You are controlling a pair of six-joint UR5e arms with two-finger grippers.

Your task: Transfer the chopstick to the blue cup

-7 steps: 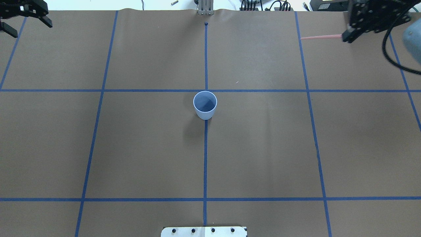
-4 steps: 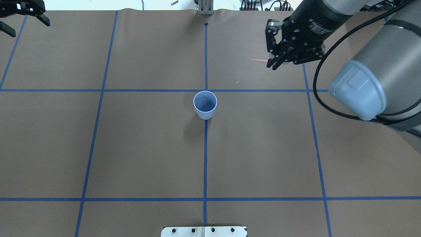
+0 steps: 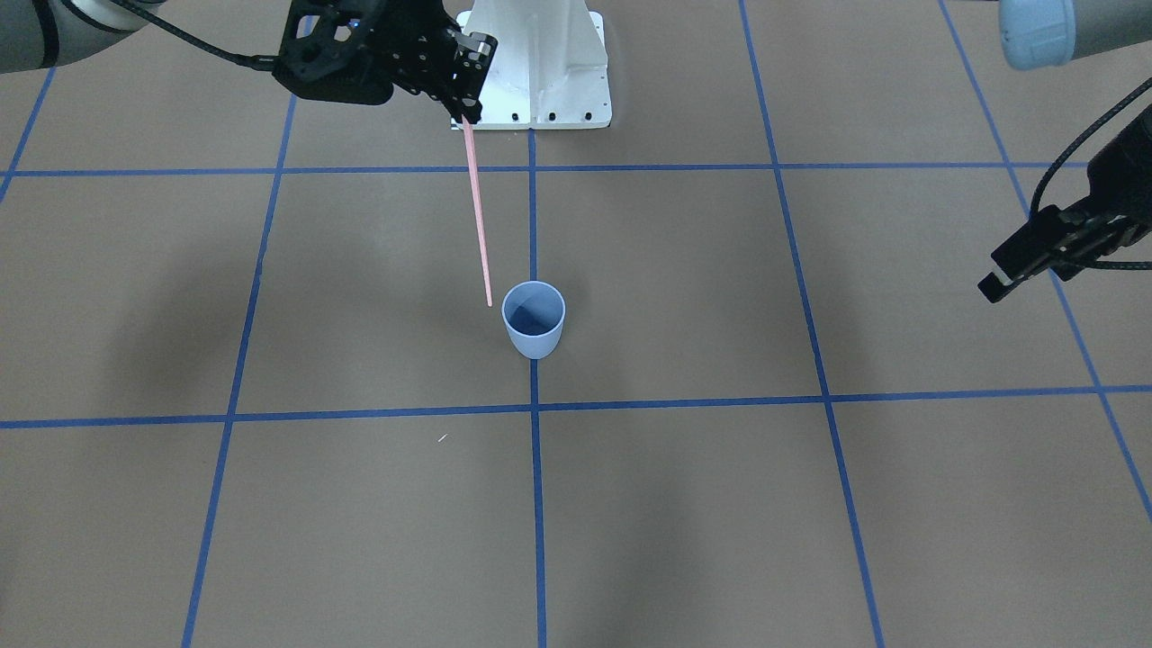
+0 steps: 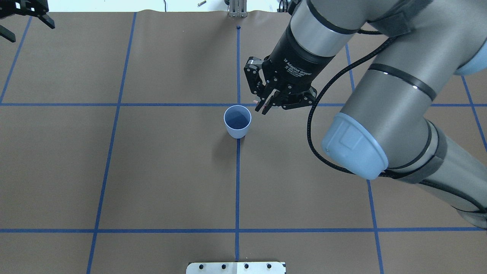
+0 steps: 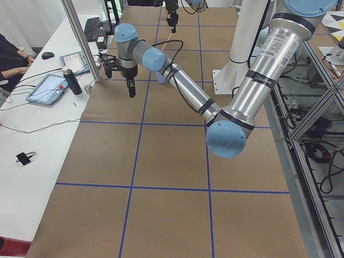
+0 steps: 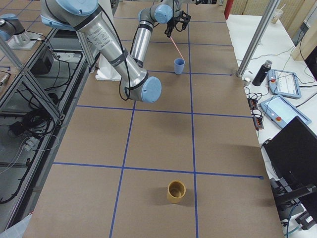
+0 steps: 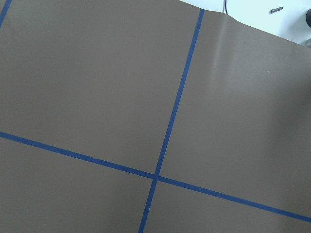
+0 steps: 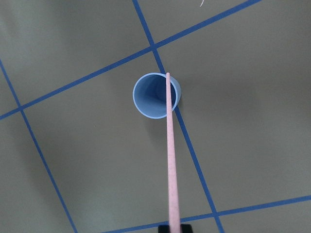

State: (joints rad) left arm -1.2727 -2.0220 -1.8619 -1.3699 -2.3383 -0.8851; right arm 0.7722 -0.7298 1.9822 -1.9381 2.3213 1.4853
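Note:
The light-blue cup [image 4: 237, 121] stands upright at the table's centre, on the middle tape line; it also shows in the front view [image 3: 535, 319] and the right wrist view [image 8: 156, 95]. My right gripper [image 4: 265, 107] is shut on the top end of the pale-pink chopstick [image 3: 478, 216], high above the table just right of the cup. The stick hangs steeply down, and its tip sits above the cup's rim height beside the rim. In the right wrist view the chopstick [image 8: 171, 155] lines up with the rim's edge. My left gripper [image 4: 26, 28] is open and empty at the far left corner.
A tan cup [image 6: 176, 191] stands far off near the table's right end. The white robot base [image 3: 540, 63] is at the near edge. A side table with tablets and a bottle [image 5: 72, 80] and a seated person [image 5: 11, 59] lies beyond the far edge.
My right arm has swung from the far right corner to the centre beside the cup, tilting the chopstick a little. The left gripper has barely moved.

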